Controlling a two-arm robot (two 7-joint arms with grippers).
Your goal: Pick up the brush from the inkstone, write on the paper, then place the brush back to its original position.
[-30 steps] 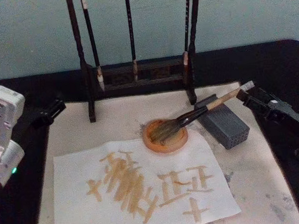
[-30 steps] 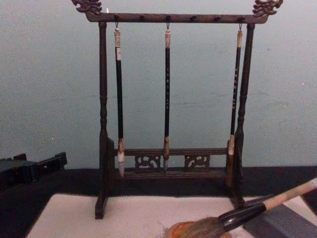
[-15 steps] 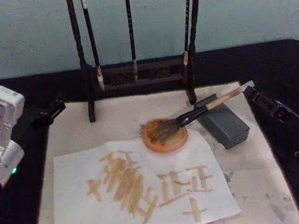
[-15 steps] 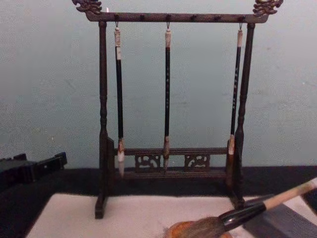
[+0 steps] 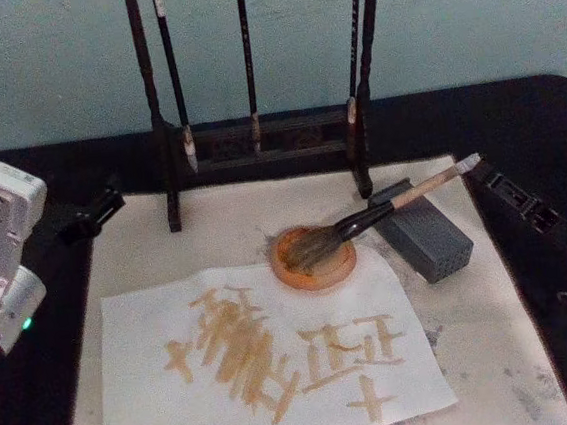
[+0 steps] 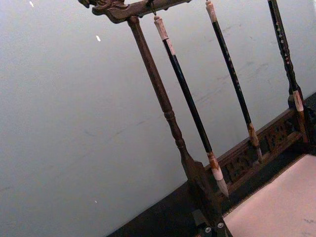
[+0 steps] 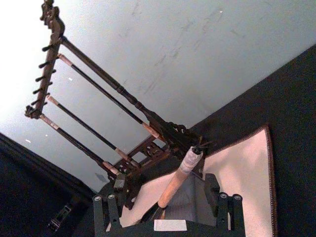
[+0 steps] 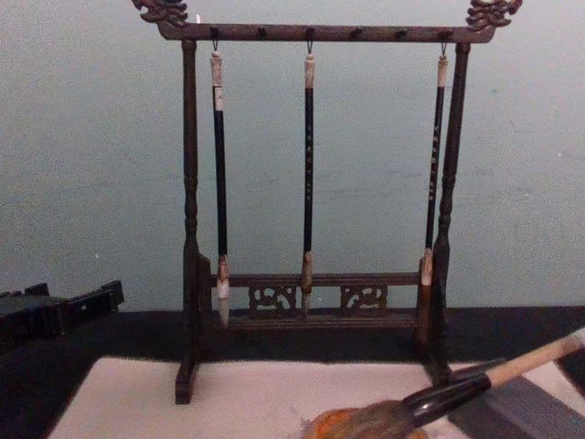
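Paper [image 5: 134,327] inked; brush [image 5: 360,223] lay on inkstone [image 5: 300,276]; right gripper [image 5: 492,184] beside, fingers [image 7: 228,207] wide, empty; left gripper [image 5: 102,208] parked, grip unclear. Seemingly done.

Brush [image 5: 361,223] with glossy black collar and matt pale handle, matt inkstone [image 5: 319,275], smooth paper [image 5: 138,372], dark polished wooden rack [image 8: 190,183]

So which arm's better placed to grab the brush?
Right. The right gripper, open, sits just off the brush handle's end, aligned with it; the left gripper is far off on the other side.
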